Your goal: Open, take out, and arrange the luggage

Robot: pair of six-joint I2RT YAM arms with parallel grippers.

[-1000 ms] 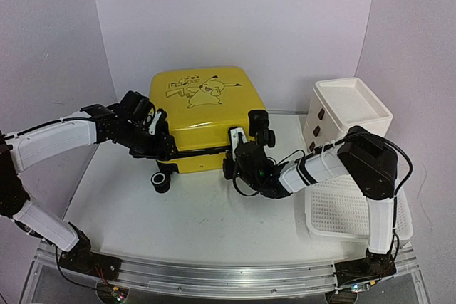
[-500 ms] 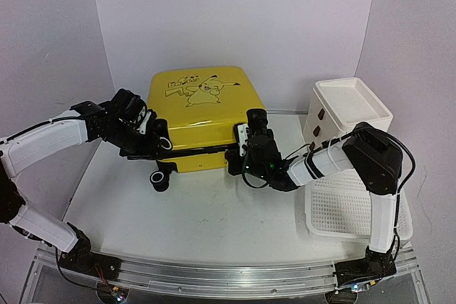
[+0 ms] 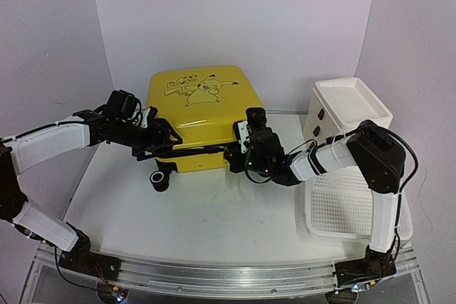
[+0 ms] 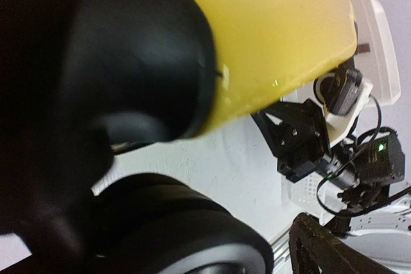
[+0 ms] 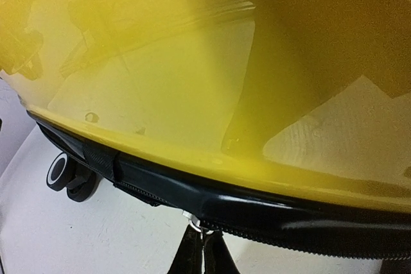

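The suitcase (image 3: 203,108) lies flat at the back centre of the counter (image 3: 206,211), lid up and shut, with the black cartoon drawing (image 3: 206,89) facing upward. Its black zipper band (image 5: 257,213) runs along the near edge. One black wheel (image 3: 160,180) sits on the counter just below the left front corner.

Left claw (image 3: 155,140): positioned at the left front corner of the suitcase, fingers apart. Contact with the shell cannot be confirmed; the left wrist view is blurred.

Right claw (image 3: 239,151): positioned at the right front corner, fingers together. In the right wrist view the fingertips sit directly below the small metal zipper pull (image 5: 192,221); a grip on it cannot be confirmed.

A white drawer cabinet (image 3: 349,108) stands at the right rear. A white perforated basket (image 3: 349,208) lies in front of it.
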